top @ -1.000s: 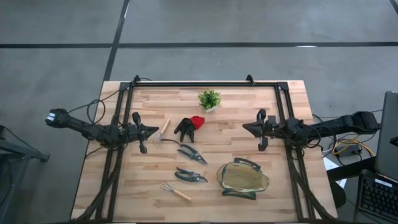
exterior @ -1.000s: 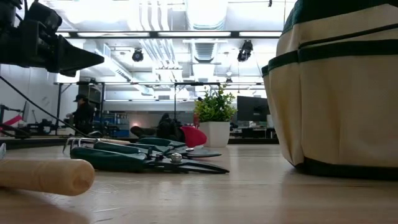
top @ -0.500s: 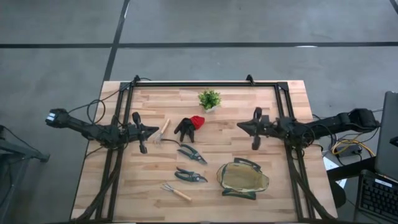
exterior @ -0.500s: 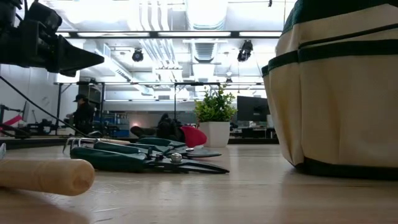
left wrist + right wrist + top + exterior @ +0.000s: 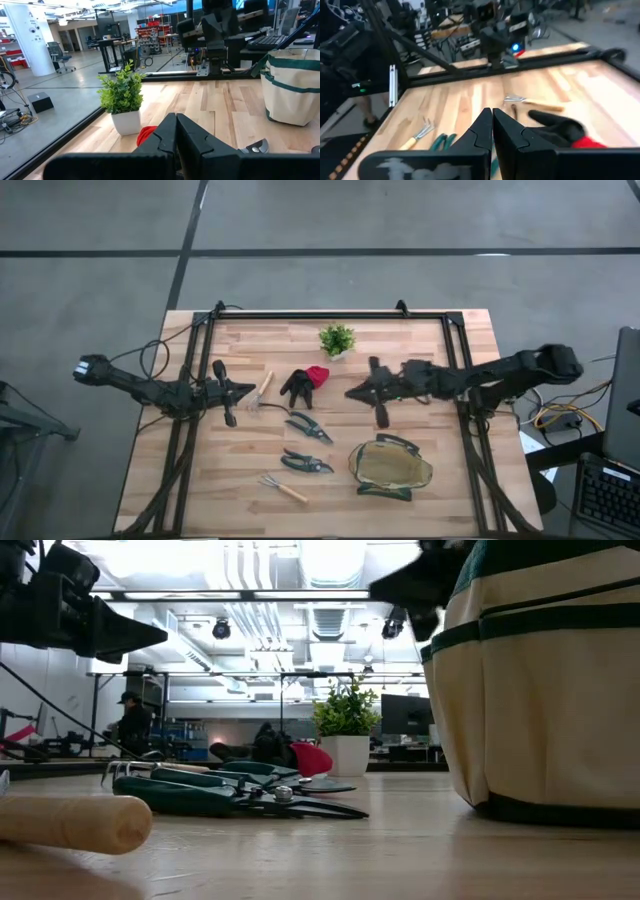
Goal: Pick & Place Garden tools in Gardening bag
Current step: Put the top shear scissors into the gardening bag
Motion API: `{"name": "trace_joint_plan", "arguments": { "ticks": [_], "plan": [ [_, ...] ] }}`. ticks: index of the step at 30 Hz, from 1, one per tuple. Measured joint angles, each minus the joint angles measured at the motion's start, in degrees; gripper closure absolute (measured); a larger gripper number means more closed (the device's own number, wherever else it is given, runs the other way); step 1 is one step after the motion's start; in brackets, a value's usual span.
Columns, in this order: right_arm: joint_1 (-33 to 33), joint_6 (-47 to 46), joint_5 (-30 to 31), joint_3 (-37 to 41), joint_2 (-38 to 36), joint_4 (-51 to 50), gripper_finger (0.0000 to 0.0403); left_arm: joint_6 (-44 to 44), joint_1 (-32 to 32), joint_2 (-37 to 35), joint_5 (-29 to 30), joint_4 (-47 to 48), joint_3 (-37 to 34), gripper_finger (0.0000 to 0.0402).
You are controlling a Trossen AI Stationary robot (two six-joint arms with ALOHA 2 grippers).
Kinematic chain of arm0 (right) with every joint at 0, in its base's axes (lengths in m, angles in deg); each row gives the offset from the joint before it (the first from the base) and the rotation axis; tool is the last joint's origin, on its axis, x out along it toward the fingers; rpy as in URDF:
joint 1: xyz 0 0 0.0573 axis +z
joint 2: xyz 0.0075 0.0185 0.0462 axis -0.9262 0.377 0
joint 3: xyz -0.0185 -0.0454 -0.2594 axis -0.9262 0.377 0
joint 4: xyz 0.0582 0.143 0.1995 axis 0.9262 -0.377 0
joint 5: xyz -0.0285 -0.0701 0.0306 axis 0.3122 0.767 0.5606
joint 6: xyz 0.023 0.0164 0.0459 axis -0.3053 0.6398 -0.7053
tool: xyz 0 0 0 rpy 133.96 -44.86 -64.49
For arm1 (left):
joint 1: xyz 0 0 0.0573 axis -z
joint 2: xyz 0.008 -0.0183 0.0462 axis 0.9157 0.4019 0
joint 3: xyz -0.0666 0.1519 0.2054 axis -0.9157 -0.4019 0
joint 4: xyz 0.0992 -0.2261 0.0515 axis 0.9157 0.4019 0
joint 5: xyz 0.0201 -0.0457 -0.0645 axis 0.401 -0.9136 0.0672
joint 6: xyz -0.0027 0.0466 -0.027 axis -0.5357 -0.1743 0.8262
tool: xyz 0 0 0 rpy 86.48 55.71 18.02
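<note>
A black-and-red glove [image 5: 303, 383] lies mid-table, with a wooden-handled mini rake [image 5: 262, 391] to its left. Two dark-handled shears [image 5: 308, 427] [image 5: 305, 463] and a second rake [image 5: 284, 489] lie nearer the front edge. The khaki gardening bag [image 5: 390, 467] stands upright at the front right, its mouth up. My left gripper [image 5: 250, 390] is shut and empty above the table, left of the first rake. My right gripper [image 5: 350, 393] is shut and empty above the table, just right of the glove; in the right wrist view its fingertips [image 5: 492, 112] point toward the glove [image 5: 560, 127].
A small green potted plant [image 5: 337, 339] stands behind the glove near the far edge. A black frame [image 5: 320, 314] runs along the table's far and side edges. Bare wood lies between the glove and the bag. A person [image 5: 130, 725] stands far off in the room.
My right gripper has gone toward the table's left edge, from near the right frame rail to just right of the glove, and stays shut. It now shows at the top of the low view. The tools and the bag have not moved.
</note>
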Motion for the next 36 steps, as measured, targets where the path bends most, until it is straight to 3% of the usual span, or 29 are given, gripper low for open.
{"name": "trace_joint_plan", "arguments": {
  "ticks": [11,16,20,24,36],
  "plan": [
    [3.8,-3.6,1.0,-18.8,21.4,-8.0,0.0382,0.0,0.0,0.0,0.0,0.4,0.0,0.039],
    [4.3,-3.3,1.3,-31.2,30.0,-21.4,0.0327,0.0,0.0,0.0,0.0,0.4,0.0,0.039],
    [5.0,-2.1,5.4,-41.2,36.7,-33.7,0.0279,0.0,0.0,0.0,0.0,0.4,0.0,0.039],
    [4.9,-0.6,6.0,-49.0,42.2,-43.6,0.0252,0.0,0.0,0.0,0.0,0.3,0.0,0.039],
    [5.7,0.3,6.2,-56.5,51.1,-46.4,0.0252,0.0,0.0,0.0,0.0,0.5,0.0,0.039]
  ]
}}
